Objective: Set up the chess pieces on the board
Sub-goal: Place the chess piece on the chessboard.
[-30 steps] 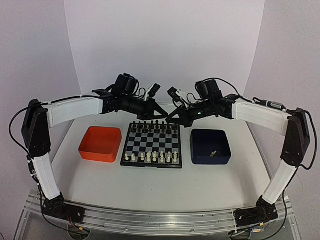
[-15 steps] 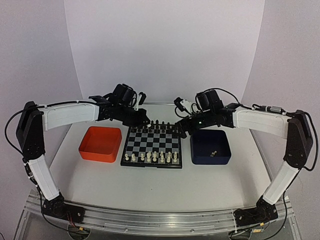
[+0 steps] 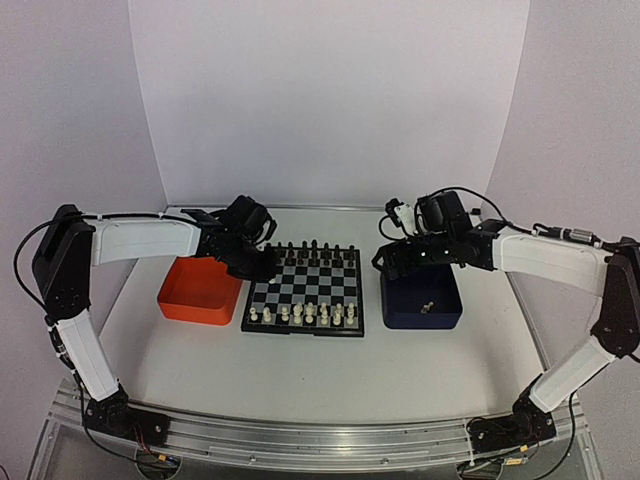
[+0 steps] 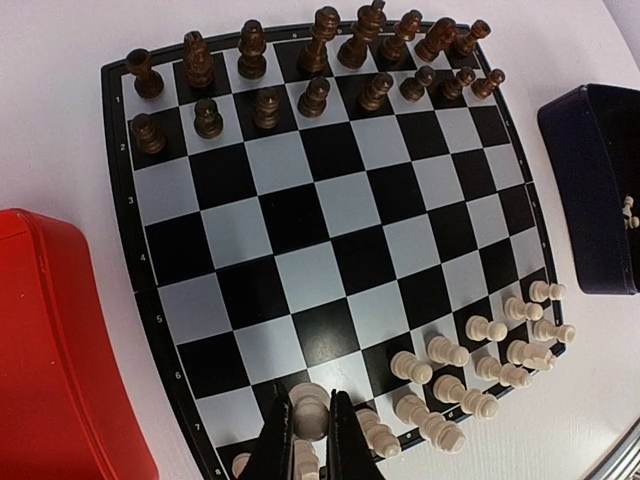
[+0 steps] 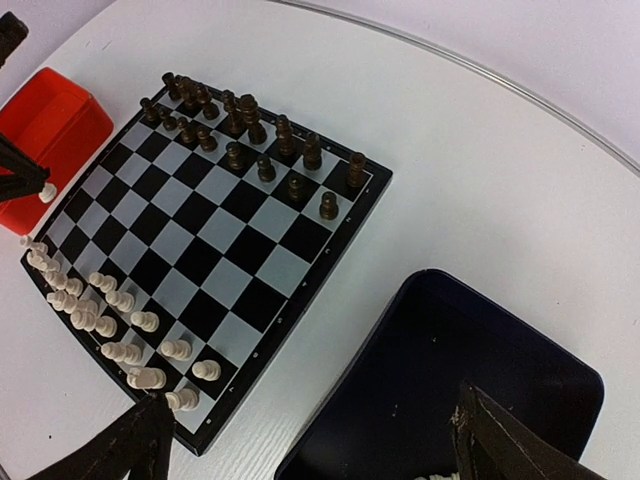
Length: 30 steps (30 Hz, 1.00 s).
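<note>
The board [image 3: 305, 285] lies mid-table, with dark pieces [image 3: 315, 250] on its two far rows and cream-white chess pieces [image 3: 305, 314] on its near rows. My left gripper [image 3: 260, 265] hangs over the board's left side. In the left wrist view that gripper [image 4: 310, 445] is shut on a cream-white pawn [image 4: 310, 412] above the board [image 4: 330, 230]. My right gripper [image 3: 392, 262] is open and empty by the blue tray's left wall; its fingers [image 5: 130, 450] spread wide in the right wrist view.
A dark blue tray [image 3: 420, 322] right of the board holds a loose white piece [image 3: 427, 306]. An orange tray [image 3: 195, 310] stands left of the board. White walls close in the back and both sides.
My right gripper has opened and swung right from the board's far right corner to the blue tray. My left arm has drawn back left and lower, its jaws still shut.
</note>
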### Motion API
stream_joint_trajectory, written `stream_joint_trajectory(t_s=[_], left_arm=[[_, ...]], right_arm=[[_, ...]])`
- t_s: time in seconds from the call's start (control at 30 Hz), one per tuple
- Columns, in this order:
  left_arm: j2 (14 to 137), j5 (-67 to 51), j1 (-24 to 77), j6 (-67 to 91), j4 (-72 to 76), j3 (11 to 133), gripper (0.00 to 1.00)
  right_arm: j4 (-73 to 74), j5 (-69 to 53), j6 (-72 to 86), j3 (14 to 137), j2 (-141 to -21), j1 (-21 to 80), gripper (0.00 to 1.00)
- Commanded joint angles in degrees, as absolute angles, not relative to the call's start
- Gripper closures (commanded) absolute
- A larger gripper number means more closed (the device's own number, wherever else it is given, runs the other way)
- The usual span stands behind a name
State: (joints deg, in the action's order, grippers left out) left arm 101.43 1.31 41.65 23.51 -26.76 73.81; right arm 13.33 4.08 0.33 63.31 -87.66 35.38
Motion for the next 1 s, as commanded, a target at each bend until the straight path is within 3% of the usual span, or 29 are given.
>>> stream_joint_trajectory(t_s=[0.0, 0.97], left_arm=[[101.9, 0.2, 42.5, 22.2, -25.6, 73.5, 1.00], [107.2, 1.4, 46.1, 24.3, -23.3, 72.1, 1.00]], right_arm=[[12.2, 8.1, 1.8, 62.0, -84.7, 35.2, 0.07], [12.2, 9.7, 2.4, 59.0, -81.2, 35.2, 0.06]])
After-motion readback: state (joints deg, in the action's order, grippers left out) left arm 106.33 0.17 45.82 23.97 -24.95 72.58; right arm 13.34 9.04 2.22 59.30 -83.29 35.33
